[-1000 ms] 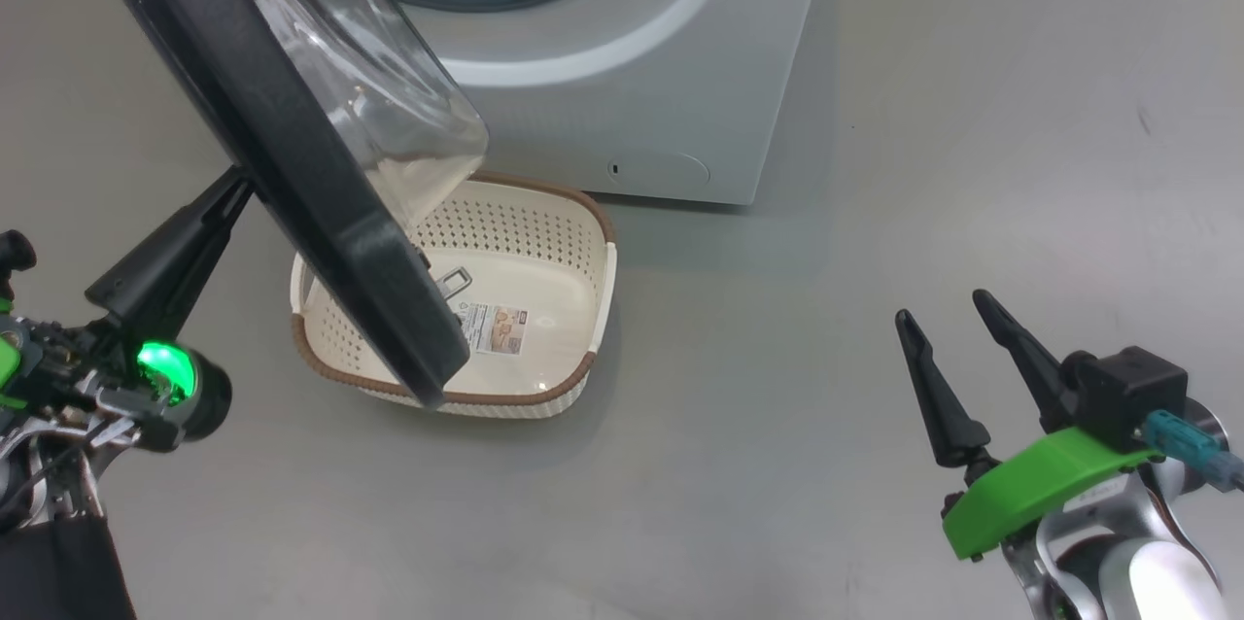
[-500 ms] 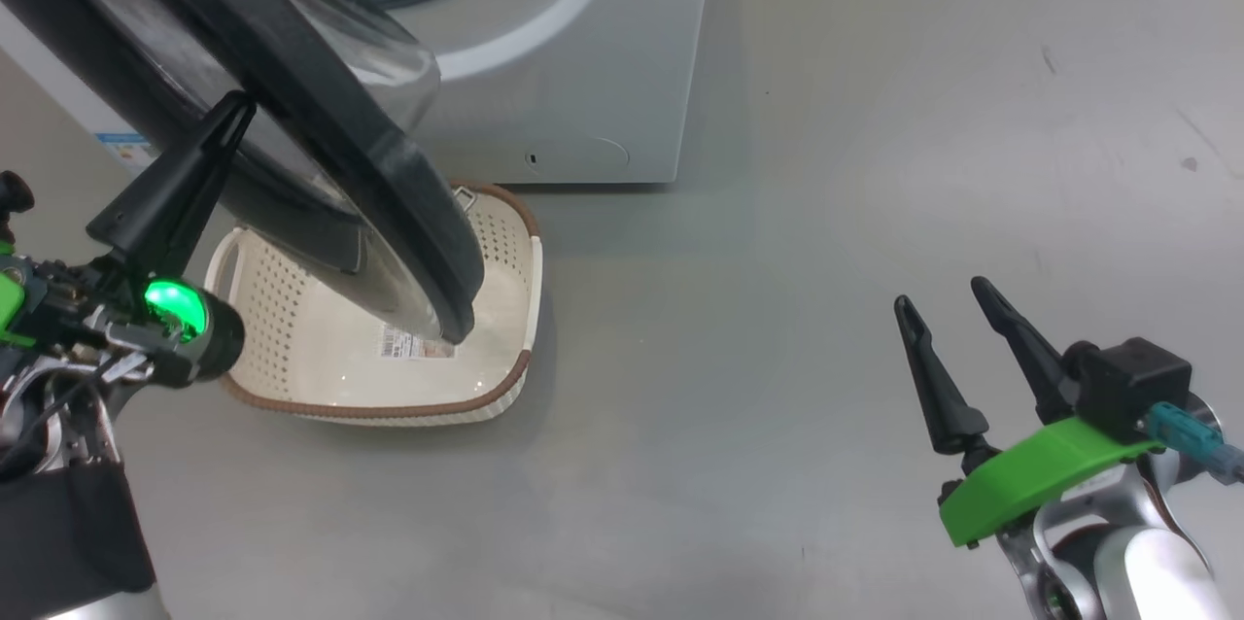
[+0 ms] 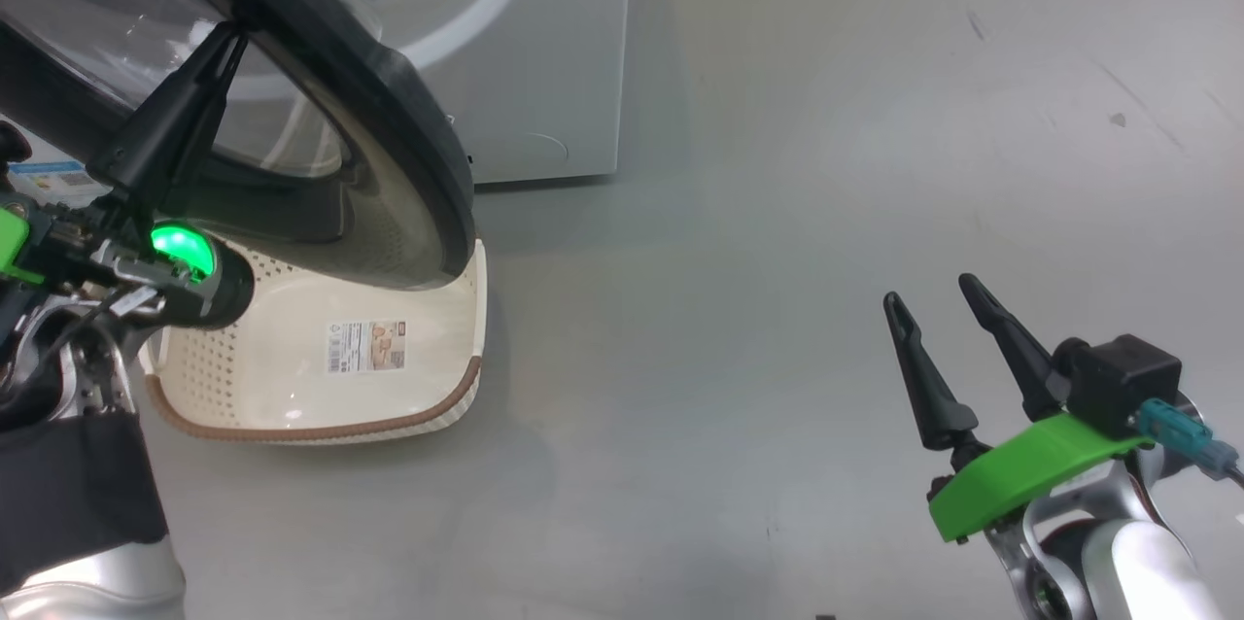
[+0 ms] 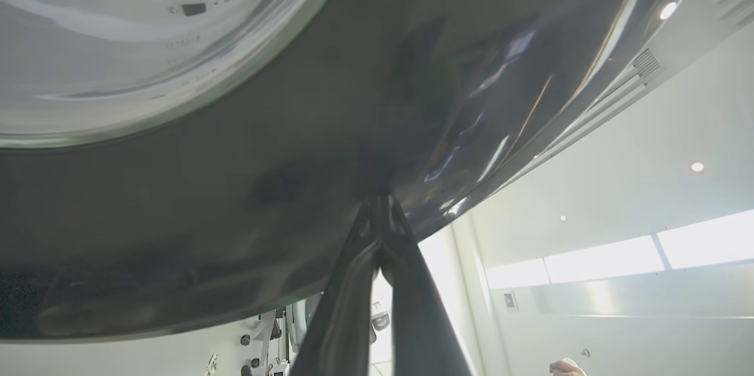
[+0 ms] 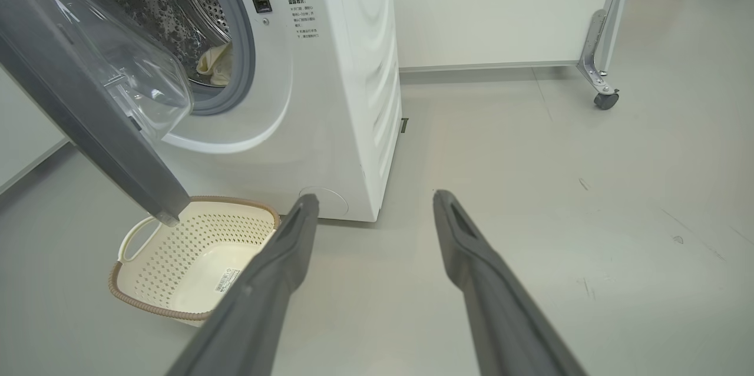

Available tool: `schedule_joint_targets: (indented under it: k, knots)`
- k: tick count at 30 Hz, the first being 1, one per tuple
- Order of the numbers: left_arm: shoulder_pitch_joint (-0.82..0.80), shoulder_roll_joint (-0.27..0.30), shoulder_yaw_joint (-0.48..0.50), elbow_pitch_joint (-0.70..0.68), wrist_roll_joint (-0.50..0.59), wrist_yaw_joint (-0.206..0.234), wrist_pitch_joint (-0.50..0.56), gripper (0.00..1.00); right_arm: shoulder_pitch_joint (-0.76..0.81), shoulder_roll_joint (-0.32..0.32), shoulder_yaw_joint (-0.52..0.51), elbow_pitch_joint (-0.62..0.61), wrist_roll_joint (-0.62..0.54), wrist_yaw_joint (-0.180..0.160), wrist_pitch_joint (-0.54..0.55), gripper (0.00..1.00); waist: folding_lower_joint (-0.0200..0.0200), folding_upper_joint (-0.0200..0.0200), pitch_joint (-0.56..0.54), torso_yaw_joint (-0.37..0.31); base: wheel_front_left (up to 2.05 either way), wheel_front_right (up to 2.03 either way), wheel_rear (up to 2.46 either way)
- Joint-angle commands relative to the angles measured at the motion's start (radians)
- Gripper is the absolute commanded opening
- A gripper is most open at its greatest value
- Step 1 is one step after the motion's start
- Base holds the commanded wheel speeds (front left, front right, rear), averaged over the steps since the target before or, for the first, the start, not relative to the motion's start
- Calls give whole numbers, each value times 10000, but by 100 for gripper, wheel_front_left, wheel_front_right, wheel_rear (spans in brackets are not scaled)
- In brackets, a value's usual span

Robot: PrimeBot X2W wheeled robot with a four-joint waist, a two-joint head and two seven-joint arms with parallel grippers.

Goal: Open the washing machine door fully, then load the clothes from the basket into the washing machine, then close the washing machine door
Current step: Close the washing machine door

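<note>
The washing machine door [image 3: 408,144] stands partly open, its black frame and clear glass bowl [image 5: 135,75] hanging over the basket. My left gripper [image 3: 228,32] is shut, its fingertips [image 4: 380,211] pressed together against the door's glossy outer face. The cream basket [image 3: 321,430] sits on the floor before the white washing machine [image 5: 347,99], with nothing but its label sticker [image 3: 367,346] inside. A piece of the cream clothes [image 5: 215,63] lies in the steel drum. My right gripper [image 3: 928,290] hovers open over the floor, far right of the basket, holding nothing.
Grey floor [image 3: 777,163] spreads wide to the right of the machine. A metal leg on a castor [image 5: 601,90] stands by the white wall at the back right. The door's lower edge [image 5: 168,217] hangs just above the basket's rim.
The head camera has moved, shifting the whole picture left. My left gripper's tips are still against the door's outer face, and the door looks swung nearer the machine.
</note>
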Motion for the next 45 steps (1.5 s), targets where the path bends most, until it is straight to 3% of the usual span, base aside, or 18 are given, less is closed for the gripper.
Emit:
schedule_joint_targets:
  k: [1, 16, 31, 39, 45]
  knots:
    - [-446, 252, 147, -279, 66, -40, -63, 0, -359, -21, 241, -290, 70, -29, -141, 100, 0, 0, -7, -134, 0, 0, 0]
    - [-1192, 251, 362, 134, 506, -40, -991, 0, -483, -21, 466, -23, 288, -29, -355, 100, 0, 0, 87, -1226, 0, 0, 0]
    - [-1753, 251, 679, 410, 659, -40, -1359, 0, -638, -20, 541, 157, 400, -29, -538, 100, 0, 0, 243, -1743, 0, 0, 0]
    - [-1573, 251, 653, 330, 484, -40, -1644, 0, -685, -20, 254, 237, 463, -29, -706, 100, 0, 0, 251, -1461, 0, 0, 0]
    - [-1001, 250, 313, -231, 231, -40, -2678, 0, -821, -20, -44, 392, 466, -29, -889, 100, 0, 0, 142, -747, 0, 0, 0]
